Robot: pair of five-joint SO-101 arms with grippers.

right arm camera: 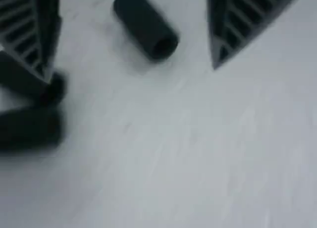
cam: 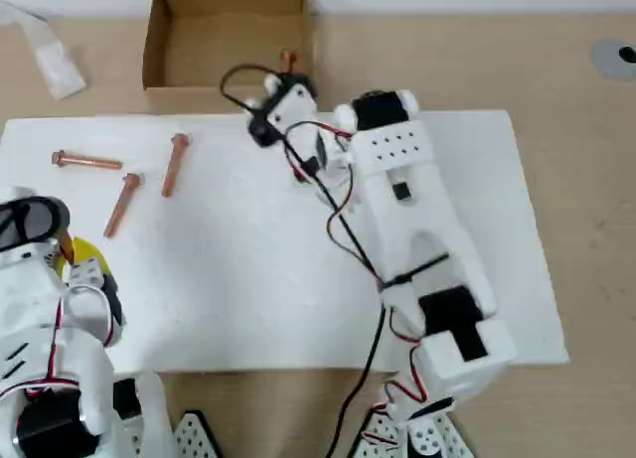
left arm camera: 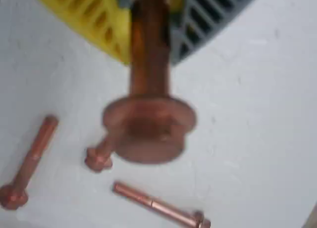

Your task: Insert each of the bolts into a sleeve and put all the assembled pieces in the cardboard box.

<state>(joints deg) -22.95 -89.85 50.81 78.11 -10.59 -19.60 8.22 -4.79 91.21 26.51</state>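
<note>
Plainly the bolt (left arm camera: 148, 89) is clamped in the left gripper (left arm camera: 149, 10) above the white sheet (left arm camera: 257, 114), where three loose bolts (left arm camera: 158, 208) lie. The right gripper (right arm camera: 133, 30) hangs with jaws wide either side of a black sleeve (right arm camera: 146, 25). Lying on its round side, the sleeve could roll away if the jaws close off-centre.

One bolt (left arm camera: 149, 79) hangs gripped, three bolts (cam: 87, 161) lie flat, black sleeves (right arm camera: 146, 24) lie sideways
</note>
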